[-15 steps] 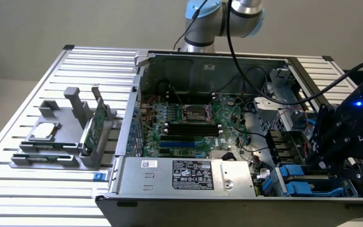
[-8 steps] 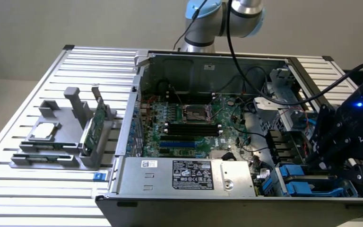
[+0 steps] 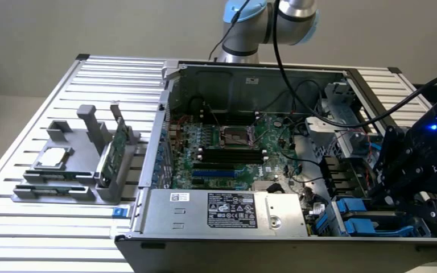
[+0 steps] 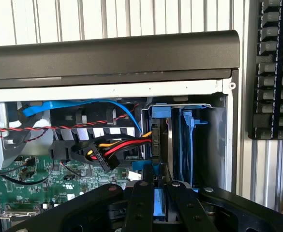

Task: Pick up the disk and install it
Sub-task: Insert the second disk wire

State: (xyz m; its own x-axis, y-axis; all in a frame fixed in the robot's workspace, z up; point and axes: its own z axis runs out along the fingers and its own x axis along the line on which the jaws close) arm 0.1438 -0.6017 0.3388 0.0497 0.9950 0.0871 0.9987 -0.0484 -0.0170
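While you hovered over the computer case [image 3: 203, 239], your jaws [image 4: 154, 193] were clamped on the disk [image 4: 161, 145], which stood on edge in the blue drive bay [image 4: 192, 140] at the case's corner.

Plain beige wall [image 3: 89, 25], slatted metal table [image 3: 21, 165], even light

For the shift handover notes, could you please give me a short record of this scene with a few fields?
setting: open computer case on a slatted metal table
gripper position: gripper lowered at the blue drive bays, at the case corner on the exterior view's right
gripper state: fingers narrowed around a blue-edged part; what they grip cannot be told
disk: blue-railed disk standing in the bay
nearby wiring: red, yellow and black cable bundle beside the bay
elsewhere: grey parts holder on the table
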